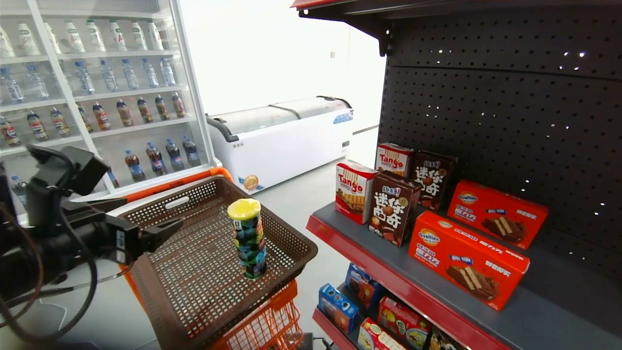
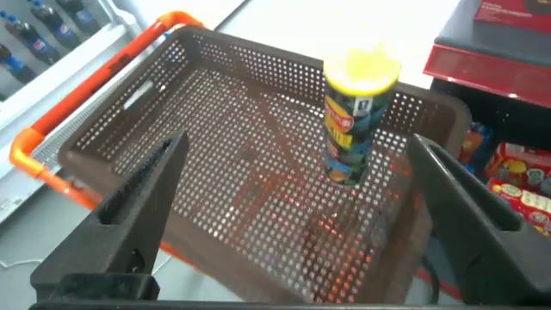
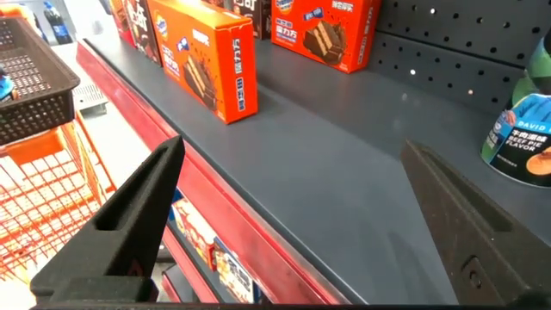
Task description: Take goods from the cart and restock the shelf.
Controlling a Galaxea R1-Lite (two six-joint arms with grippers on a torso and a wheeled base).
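Note:
A tall can (image 1: 248, 238) with a yellow lid stands upright in the brown basket (image 1: 160, 291) on top of the orange cart. My left gripper (image 1: 153, 221) hovers open over the basket's near left side, a short way from the can and holding nothing. From the left wrist camera, the can (image 2: 353, 120) stands beyond the open left gripper (image 2: 297, 151), roughly between its fingers. My right gripper (image 3: 291, 159) is open and empty above a bare stretch of the grey shelf board (image 3: 344, 164). A blue and green can (image 3: 525, 129) stands on that board by the pegboard.
Orange boxes (image 1: 466, 260), dark chocolate boxes (image 1: 391, 206) and red-white wafer boxes (image 1: 354, 192) stand on the shelf (image 1: 369, 253), which has a red front lip. More goods fill the lower shelf (image 1: 359, 301). A drinks fridge (image 1: 97, 97) and chest freezer (image 1: 282, 136) stand behind.

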